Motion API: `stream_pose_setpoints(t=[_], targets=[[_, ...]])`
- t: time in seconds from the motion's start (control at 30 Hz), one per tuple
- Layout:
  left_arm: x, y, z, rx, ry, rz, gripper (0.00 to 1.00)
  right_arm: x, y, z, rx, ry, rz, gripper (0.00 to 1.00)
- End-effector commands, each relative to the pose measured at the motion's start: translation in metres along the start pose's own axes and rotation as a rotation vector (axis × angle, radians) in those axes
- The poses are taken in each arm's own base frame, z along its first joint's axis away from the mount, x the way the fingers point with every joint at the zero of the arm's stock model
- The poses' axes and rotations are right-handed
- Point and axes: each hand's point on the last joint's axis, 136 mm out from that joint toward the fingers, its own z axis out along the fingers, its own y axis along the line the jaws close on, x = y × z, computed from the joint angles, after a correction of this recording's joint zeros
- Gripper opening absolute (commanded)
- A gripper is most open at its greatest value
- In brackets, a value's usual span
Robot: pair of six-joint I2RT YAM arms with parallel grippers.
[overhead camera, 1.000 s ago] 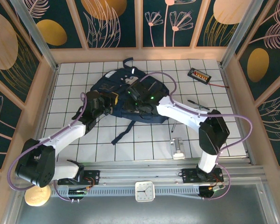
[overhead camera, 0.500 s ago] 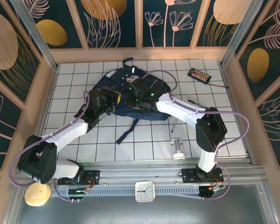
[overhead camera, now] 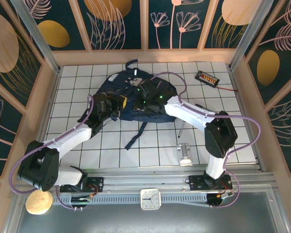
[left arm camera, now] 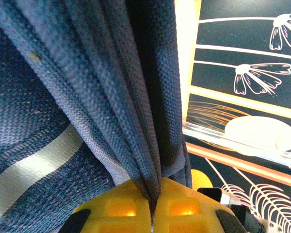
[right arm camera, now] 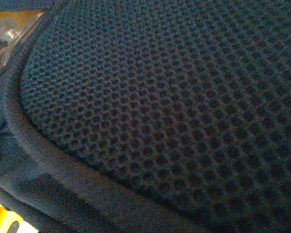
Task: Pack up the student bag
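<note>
Dragging the backpack [overhead camera: 115, 86] a touch farther back across the middle of the counter [overhead camera: 82, 73], loose strap [overhead camera: 135, 137] trailing. Pinching a fold of its navy fabric tight in the left hand [left arm camera: 153, 204]. Pressing the right hand [overhead camera: 149, 99] into the mesh panel, grip impossible to tell. Likely still positioning, not yet loading.

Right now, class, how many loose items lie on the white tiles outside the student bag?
4: wired black pack far right, black pen by the right arm, thin stick below it, silver object nearest. Others may be hidden.
</note>
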Motion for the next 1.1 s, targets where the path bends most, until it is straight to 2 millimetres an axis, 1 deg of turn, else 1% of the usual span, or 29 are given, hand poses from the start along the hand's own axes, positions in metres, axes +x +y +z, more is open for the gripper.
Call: stream_pose_setpoints(t=[0.0, 0.03, 0.23, 0.33, 0.43, 0.57, 0.7, 0.73, 0.8, 0.83, 0.9, 0.93, 1.0, 1.07], targets=[[0.025, -0.045, -0.015, 0.137, 0.101, 0.0, 0.0, -0.043, -0.006, -0.017, -0.016, -0.144, 0.043, 0.07], [0.025, -0.044, -0.016, 0.137, 0.099, 0.0, 0.0, -0.043, -0.007, -0.018, -0.014, -0.143, 0.043, 0.01], [0.021, -0.04, -0.017, 0.114, 0.075, 0.014, 0.0, -0.041, -0.025, -0.026, 0.027, -0.124, 0.043, 0.0], [0.017, -0.035, -0.019, 0.09, 0.046, 0.039, 0.0, -0.033, -0.044, -0.031, 0.079, -0.073, 0.029, 0.0], [0.011, -0.029, -0.021, 0.046, 0.025, 0.085, 0.0, -0.022, -0.067, -0.035, 0.138, -0.009, -0.008, 0.0], [-0.004, -0.016, -0.031, -0.029, -0.012, 0.145, 0.0, -0.017, -0.098, -0.041, 0.203, 0.034, -0.051, 0.0], [-0.023, 0.003, -0.046, -0.085, -0.037, 0.163, 0.0, -0.027, -0.128, -0.046, 0.25, 0.036, -0.046, 0.0], [-0.028, 0.01, -0.051, -0.103, -0.046, 0.164, 0.0, -0.024, -0.127, -0.045, 0.234, 0.054, -0.055, 0.0], [-0.04, 0.022, -0.061, -0.127, -0.067, 0.156, 0.0, -0.032, -0.141, -0.045, 0.245, 0.049, -0.046, 0.0], [-0.045, 0.03, -0.065, -0.139, -0.078, 0.151, 0.0, -0.034, -0.145, -0.043, 0.242, 0.053, -0.047, 0.0], [-0.055, 0.042, -0.072, -0.163, -0.091, 0.14, 0.0, -0.037, -0.152, -0.039, 0.245, 0.057, -0.054, 0.0], [-0.059, 0.047, -0.074, -0.169, -0.094, 0.135, 0.0, -0.039, -0.151, -0.037, 0.227, 0.059, -0.066, 0.0], [-0.063, 0.054, -0.075, -0.174, -0.089, 0.126, 0.0, -0.04, -0.145, -0.031, 0.18, 0.064, -0.086, 0.0], [-0.064, 0.056, -0.073, -0.184, -0.074, 0.139, 0.0, -0.036, -0.129, -0.024, 0.096, 0.081, -0.118, 0.0]])
